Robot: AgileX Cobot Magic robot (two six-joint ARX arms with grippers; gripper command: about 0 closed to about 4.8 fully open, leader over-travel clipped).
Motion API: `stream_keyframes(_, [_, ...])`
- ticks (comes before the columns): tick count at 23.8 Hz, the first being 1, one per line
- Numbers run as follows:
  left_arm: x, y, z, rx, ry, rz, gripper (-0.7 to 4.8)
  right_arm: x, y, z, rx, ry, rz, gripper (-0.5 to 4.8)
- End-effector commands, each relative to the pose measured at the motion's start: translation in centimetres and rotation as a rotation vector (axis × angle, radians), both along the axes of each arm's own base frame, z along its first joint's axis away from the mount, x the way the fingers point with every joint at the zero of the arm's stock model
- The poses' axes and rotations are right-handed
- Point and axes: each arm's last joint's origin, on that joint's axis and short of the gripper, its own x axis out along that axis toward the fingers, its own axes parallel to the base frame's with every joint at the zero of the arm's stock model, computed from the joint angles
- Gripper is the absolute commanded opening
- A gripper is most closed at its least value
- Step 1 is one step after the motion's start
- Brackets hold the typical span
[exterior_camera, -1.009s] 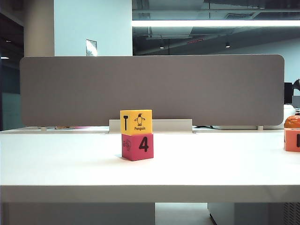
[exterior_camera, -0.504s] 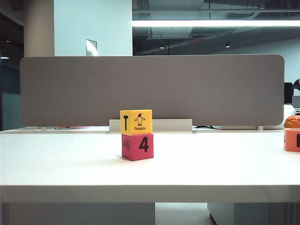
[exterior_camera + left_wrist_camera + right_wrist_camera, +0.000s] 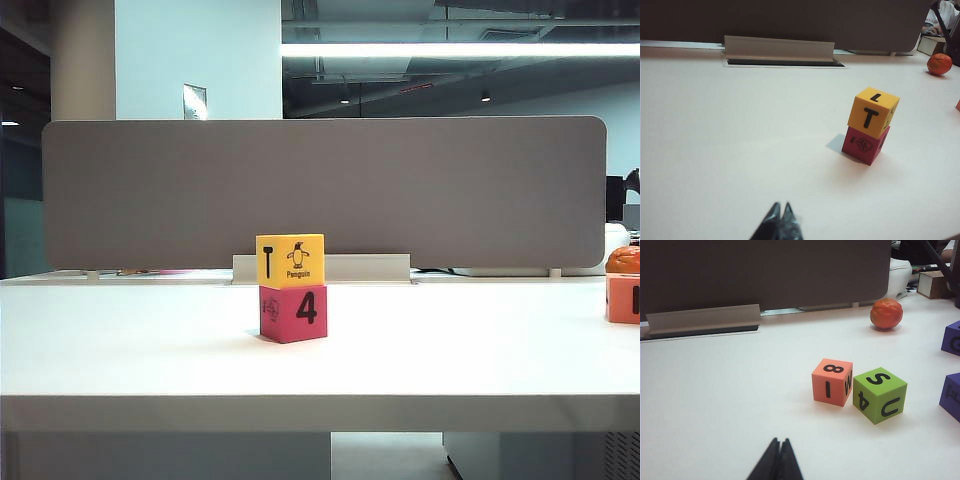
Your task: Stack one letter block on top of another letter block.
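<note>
The yellow letter block (image 3: 290, 261) with a black "T" and a penguin picture rests squarely on the pink-red block (image 3: 294, 313) marked "4", near the middle of the white table (image 3: 150, 350). The left wrist view shows the same stack, yellow block (image 3: 873, 113) over pink-red block (image 3: 865, 145). My left gripper (image 3: 781, 206) is shut and empty, well short of the stack. My right gripper (image 3: 779, 441) is also shut and empty, back from the other cubes. Neither arm shows in the exterior view.
An orange-pink cube (image 3: 832, 382) and a green cube (image 3: 879, 395) sit side by side. An orange ball (image 3: 886, 314) lies behind them, and two purple cubes (image 3: 952, 337) stand at the edge. A grey partition (image 3: 320, 190) and a cable tray (image 3: 779, 49) line the table's back.
</note>
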Motion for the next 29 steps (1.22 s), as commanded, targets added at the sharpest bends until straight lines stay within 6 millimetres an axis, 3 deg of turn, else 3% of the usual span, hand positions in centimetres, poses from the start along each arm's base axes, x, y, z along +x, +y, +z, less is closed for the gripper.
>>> stream_keyframes(1, [0.0,0.0,0.3,0.001,-0.017,0.001,-0.05,0.0,0.0,0.0,-0.004,-0.009,0.003,-0.01])
stream_keyframes(4, [0.0,0.1,0.3,0.062,-0.041,0.047,-0.05,0.0,0.0,0.0,-0.004,-0.009,0.003,-0.01])
stream_keyframes(12, [0.2,1.2,0.2,0.082,-0.029,0.414,-0.05,0.0,0.0,0.0,-0.004,-0.009,0.003,-0.01])
stream_keyframes(20, [0.2,1.2,1.6,0.051,-0.172,0.422,-0.05,0.0,0.0,0.0,-0.004,-0.009,0.003,-0.01])
stream_keyframes(29, [0.2,1.2,1.4,0.039,-0.146,0.42,-0.05,0.0,0.0,0.0,-0.004,-0.009,0.003,-0.01])
